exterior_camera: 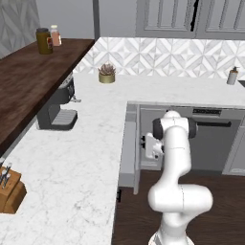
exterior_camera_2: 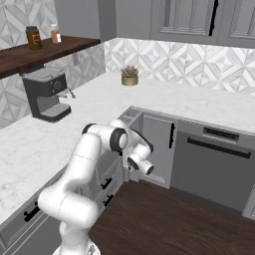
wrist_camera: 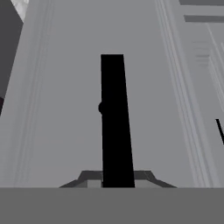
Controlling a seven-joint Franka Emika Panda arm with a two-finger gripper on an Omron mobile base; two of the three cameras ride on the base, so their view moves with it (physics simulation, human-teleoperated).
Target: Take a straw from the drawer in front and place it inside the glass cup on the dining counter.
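The drawer (exterior_camera: 127, 152) has a light-grey panelled front (wrist_camera: 65, 109) under the edge of the left marble worktop. Its black bar handle (wrist_camera: 113, 109) runs up the middle of the hand view and passes between my two finger tips. My gripper (wrist_camera: 117, 177) is shut on that handle, with a dark tip on each side of it. From the base, my gripper (exterior_camera: 144, 142) (exterior_camera_2: 130, 162) reaches sideways to the drawer front, the arm bent low. The straw is hidden. The glass cup and the dining counter are out of view.
A dark steel-fronted dishwasher (exterior_camera: 210, 139) (exterior_camera_2: 214, 159) stands right of the corner cabinet door (exterior_camera_2: 158, 144). On the worktop are a coffee machine (exterior_camera: 60, 107), a small potted plant (exterior_camera: 106, 74) and a knife block (exterior_camera: 9, 189). A wooden shelf (exterior_camera: 28, 81) carries jars. Dark floor (exterior_camera_2: 164, 219) lies beside the base.
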